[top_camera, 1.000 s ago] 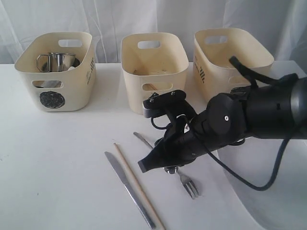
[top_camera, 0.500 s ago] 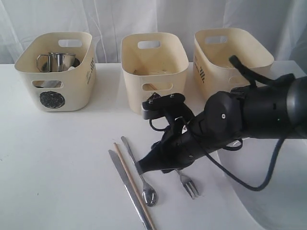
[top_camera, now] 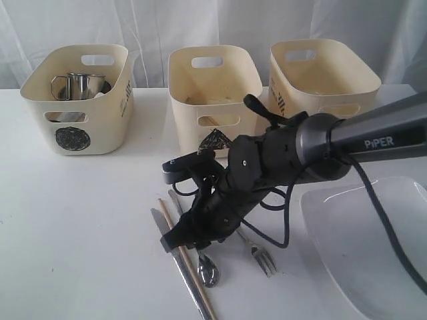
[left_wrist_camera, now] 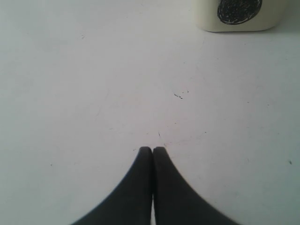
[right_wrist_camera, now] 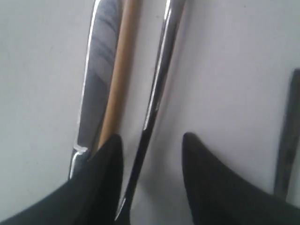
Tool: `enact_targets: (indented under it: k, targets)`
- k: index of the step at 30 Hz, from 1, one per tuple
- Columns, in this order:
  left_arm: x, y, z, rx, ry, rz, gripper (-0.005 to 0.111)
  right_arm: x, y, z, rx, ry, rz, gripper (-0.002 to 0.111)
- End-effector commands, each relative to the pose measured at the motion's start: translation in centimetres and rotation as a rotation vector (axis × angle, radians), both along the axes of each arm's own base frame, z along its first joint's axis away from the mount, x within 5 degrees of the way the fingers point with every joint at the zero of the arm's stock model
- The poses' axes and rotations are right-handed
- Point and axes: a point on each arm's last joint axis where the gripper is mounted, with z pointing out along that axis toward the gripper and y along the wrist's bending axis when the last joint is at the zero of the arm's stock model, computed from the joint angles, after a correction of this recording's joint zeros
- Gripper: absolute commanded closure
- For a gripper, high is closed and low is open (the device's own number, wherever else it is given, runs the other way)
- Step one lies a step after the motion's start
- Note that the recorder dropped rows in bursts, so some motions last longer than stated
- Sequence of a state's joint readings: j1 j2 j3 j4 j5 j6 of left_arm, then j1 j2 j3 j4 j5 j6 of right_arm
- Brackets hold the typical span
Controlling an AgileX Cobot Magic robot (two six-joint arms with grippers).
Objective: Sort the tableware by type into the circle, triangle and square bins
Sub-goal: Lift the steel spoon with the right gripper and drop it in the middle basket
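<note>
My left hand is closed on nothing, its tips pressed together above the bare worktop. The circle bin stands near it and has a steel mug inside.

Toward the middle, the knife, one chopstick and the spoon lie side by side on the worktop, almost parallel. My right hand is open and low over them, with one finger on each side of the spoon handle. I judge that the step in hand is picking up the spoon.

The chopstick is just beside one finger, so the next move needs a small descent and a careful closing on the spoon handle alone. After that I lift it to the cutlery bin, probably the middle bin, though I cannot tell for sure.

The fork waits to the right of the spoon, and the white plate lies further right.
</note>
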State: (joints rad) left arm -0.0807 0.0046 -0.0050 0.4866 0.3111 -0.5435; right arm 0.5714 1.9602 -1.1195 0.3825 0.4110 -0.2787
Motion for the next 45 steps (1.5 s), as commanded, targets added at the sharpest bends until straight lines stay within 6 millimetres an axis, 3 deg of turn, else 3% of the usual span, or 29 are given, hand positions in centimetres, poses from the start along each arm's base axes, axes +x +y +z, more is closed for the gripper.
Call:
enact_targets:
  k: [1,4,8,16,19,27,32,40,45]
  targets:
    - [0.0,0.0,-0.2,-0.001,0.002,0.004,0.107,0.0,0.3,-0.6,-0.021,0.019,0.025,0.071]
    - [0.0,0.0,-0.2,-0.001,0.002,0.004,0.107,-0.1,0.2,-1.2,-0.047,0.029,0.043,0.079]
    - [0.0,0.0,-0.2,-0.001,0.002,0.004,0.107,-0.2,-0.3,-1.8,-0.116,0.037,0.091,0.109]
    - [0.0,0.0,-0.2,-0.001,0.002,0.004,0.107,0.4,-0.4,-1.3,-0.129,-0.015,0.069,0.108]
    - [0.0,0.0,-0.2,-0.001,0.002,0.004,0.107,0.7,-0.1,0.5,-0.112,-0.035,0.072,0.108]
    - [0.0,0.0,-0.2,-0.001,0.002,0.004,0.107,1.2,0.1,8.3,-0.006,-0.210,0.062,0.108]
    - [0.0,0.0,-0.2,-0.001,0.002,0.004,0.107,2.6,-1.5,12.4,0.070,-0.368,-0.010,0.108]
    - [0.0,0.0,-0.2,-0.001,0.002,0.004,0.107,6.2,-6.3,14.7,0.134,-0.569,-0.194,0.108]
    - [0.0,0.0,-0.2,-0.001,0.002,0.004,0.107,7.7,-7.9,16.4,0.206,-0.758,-0.287,0.108]
